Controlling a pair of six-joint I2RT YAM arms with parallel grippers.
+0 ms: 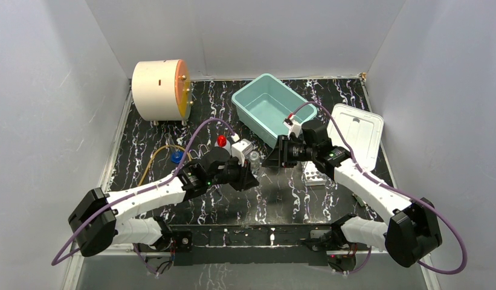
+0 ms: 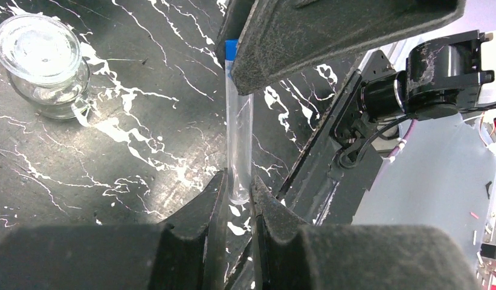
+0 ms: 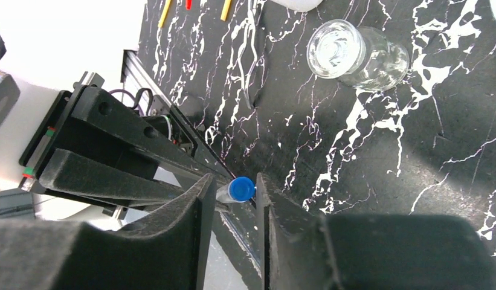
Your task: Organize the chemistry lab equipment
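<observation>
Two grippers shared one blue-capped tube (image 2: pixel 239 133), mid-air just beside the clear glass vial (image 2: pixel 45 60). L gripper (image 2: pixel 238 196) pinched its bottom end shut; R gripper (image 3: pixel 233 184) straddled the cap, though we couldn't tell if it gripped. Prob. a handover.

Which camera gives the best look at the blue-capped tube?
Left wrist: the blue-capped tube shows at nearly full length, its base pinched in the left gripper. Right wrist shows mainly its cap; the top view does not show it clearly.
</observation>
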